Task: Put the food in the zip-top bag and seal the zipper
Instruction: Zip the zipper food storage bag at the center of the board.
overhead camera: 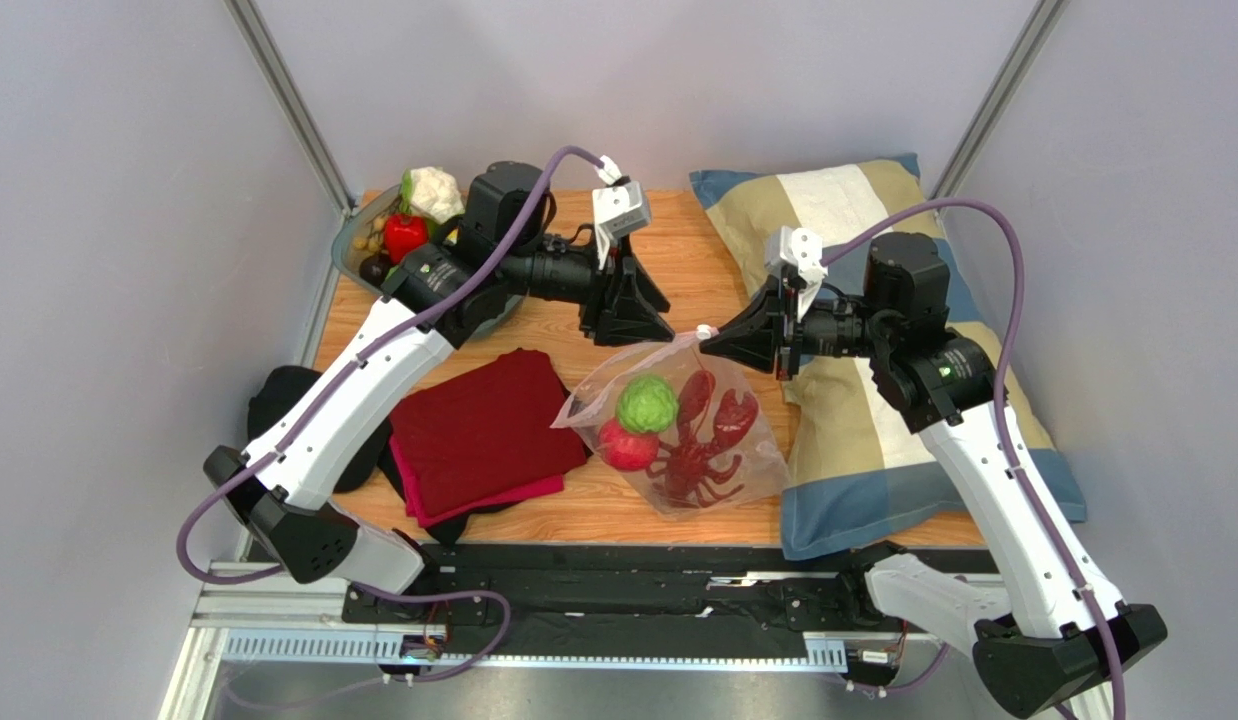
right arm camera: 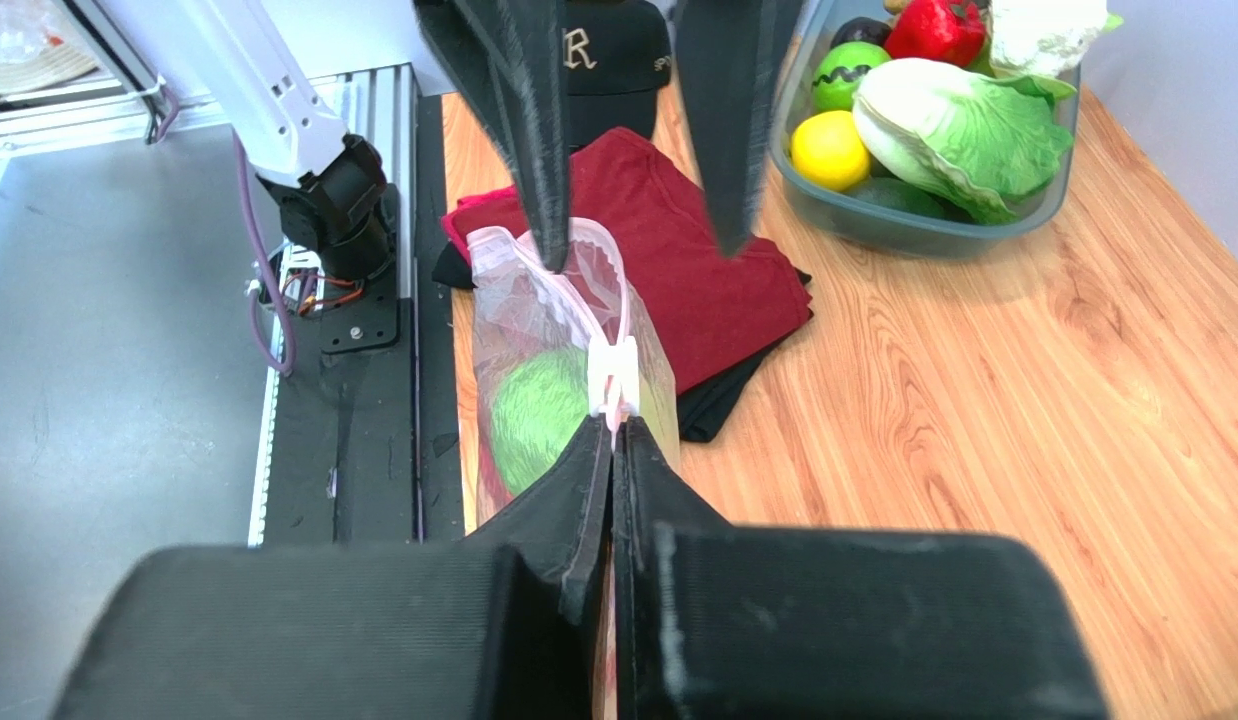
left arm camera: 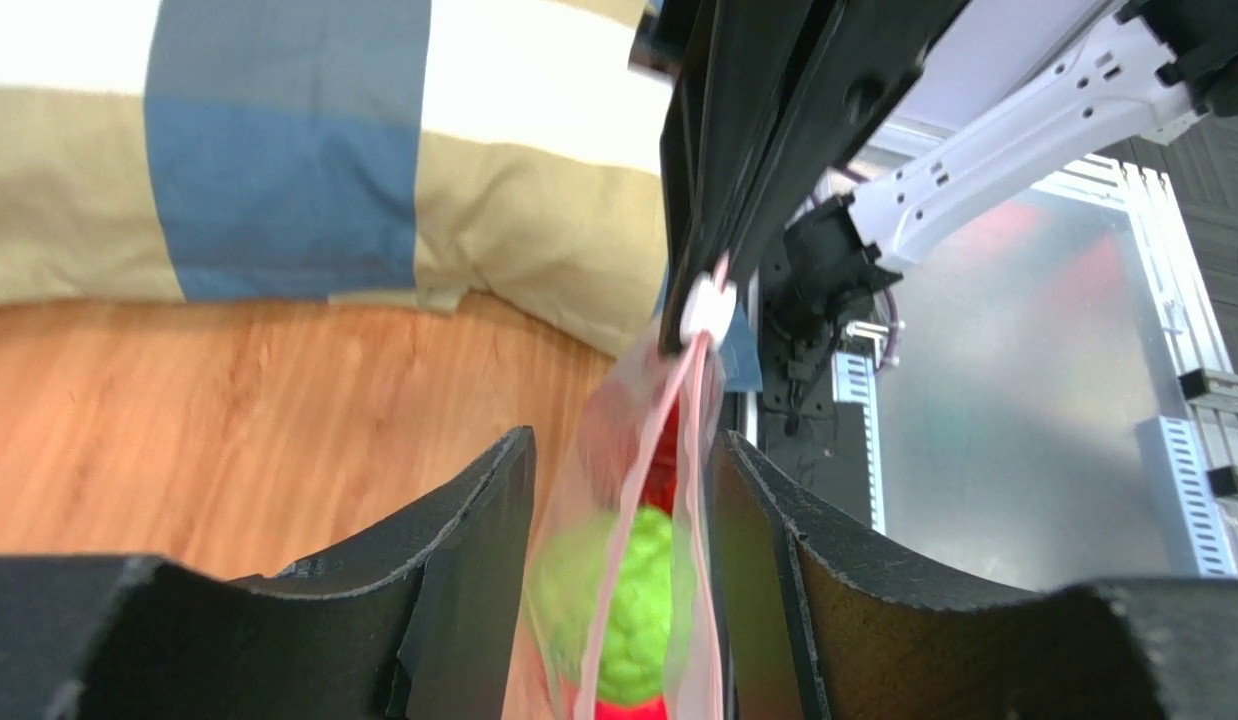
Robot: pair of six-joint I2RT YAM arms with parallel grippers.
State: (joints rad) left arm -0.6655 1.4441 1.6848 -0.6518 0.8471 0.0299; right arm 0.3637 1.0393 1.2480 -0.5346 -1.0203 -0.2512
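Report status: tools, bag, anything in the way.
Right tool shut on zipper; left tool open, straddling zip-top bag mouth. Green ball, red fruit, lobster inside. Red cloth and pillow flank it, neither on the zipper.

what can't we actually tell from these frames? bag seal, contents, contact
- How far the zipper of the clear plastic zip-top bag is sealed: in the top view the tools overlap the mouth; the wrist views see it edge-on.
- Whether the left tool touches the bag: left wrist view, blurred close-up.
- Dark-red toy lobster: right wrist view, hidden behind the shut right tool.
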